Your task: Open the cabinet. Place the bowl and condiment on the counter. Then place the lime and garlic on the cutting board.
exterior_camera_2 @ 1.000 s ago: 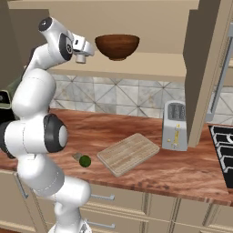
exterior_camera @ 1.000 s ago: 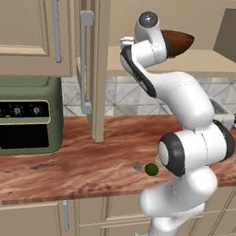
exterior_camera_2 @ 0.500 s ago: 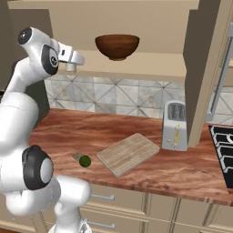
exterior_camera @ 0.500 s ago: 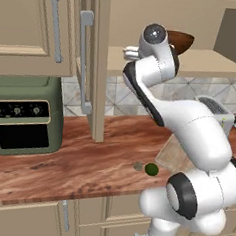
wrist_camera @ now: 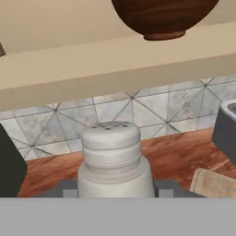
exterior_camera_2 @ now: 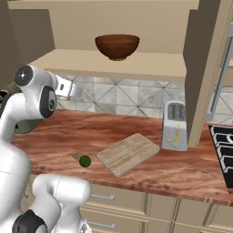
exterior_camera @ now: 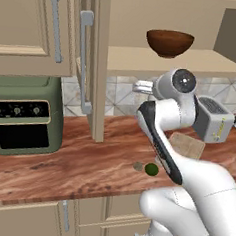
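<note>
The cabinet [exterior_camera: 92, 63] stands open, and the dark brown bowl [exterior_camera: 169, 43] [exterior_camera_2: 117, 46] [wrist_camera: 161, 16] sits on its shelf. My gripper [wrist_camera: 115, 191] [exterior_camera: 142, 87] [exterior_camera_2: 63, 88] is shut on the pale condiment [wrist_camera: 114, 156], held upright below the shelf and above the counter [exterior_camera: 86, 162] [exterior_camera_2: 136, 132]. The green lime [exterior_camera: 151, 169] [exterior_camera_2: 84, 161] and the small garlic [exterior_camera: 138, 166] [exterior_camera_2: 77, 156] lie side by side near the counter's front edge. To their right lies the tan cutting board [exterior_camera_2: 128, 153] [exterior_camera: 186, 145] [wrist_camera: 214, 183].
A grey toaster [exterior_camera_2: 175, 124] [exterior_camera: 213, 119] stands behind the board's right end. A green toaster oven [exterior_camera: 25, 115] sits at the left of the counter. The open right cabinet door [exterior_camera_2: 207, 68] juts out over the toaster, and a stove [exterior_camera_2: 223, 145] borders the counter on the right.
The arm has come down and away from the shelf with the condiment in the gripper, from beside the bowl to below shelf level. The bowl has stayed put.
</note>
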Controlling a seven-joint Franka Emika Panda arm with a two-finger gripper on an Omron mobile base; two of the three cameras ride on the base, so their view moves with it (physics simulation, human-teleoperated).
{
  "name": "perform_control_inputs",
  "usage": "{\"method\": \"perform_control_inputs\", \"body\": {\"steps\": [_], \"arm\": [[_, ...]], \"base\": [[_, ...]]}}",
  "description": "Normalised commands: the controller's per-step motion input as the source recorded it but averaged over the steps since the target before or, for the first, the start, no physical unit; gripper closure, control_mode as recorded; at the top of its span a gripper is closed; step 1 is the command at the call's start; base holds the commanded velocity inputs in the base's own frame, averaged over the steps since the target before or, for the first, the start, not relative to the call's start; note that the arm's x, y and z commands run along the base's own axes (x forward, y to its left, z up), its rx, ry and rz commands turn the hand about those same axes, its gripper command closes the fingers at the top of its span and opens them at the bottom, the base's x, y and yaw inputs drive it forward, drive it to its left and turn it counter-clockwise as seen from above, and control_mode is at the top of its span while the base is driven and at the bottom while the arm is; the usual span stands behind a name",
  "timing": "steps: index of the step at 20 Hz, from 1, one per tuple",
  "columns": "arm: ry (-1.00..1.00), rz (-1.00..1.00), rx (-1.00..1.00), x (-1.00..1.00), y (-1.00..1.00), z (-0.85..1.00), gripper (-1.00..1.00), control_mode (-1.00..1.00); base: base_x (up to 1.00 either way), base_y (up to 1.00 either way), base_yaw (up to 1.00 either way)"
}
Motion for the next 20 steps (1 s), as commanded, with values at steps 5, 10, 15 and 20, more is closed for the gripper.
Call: {"method": "perform_control_inputs", "body": {"steps": [5,10,15,20], "arm": [[0.25,0.36,0.03,-0.10,0.03,-0.97,1.00,-1.00],[0.06,0.54,0.00,0.52,0.14,-0.77,1.00,-1.00],[-0.04,0.54,0.00,0.92,0.43,-0.55,1.00,-1.00],[-0.07,0.44,0.00,0.64,0.59,-0.64,1.00,-1.00]], "base": [[0.00,0.00,0.00],[0.00,0.00,0.00],[0.00,0.00,0.00],[0.00,0.00,0.00]]}}
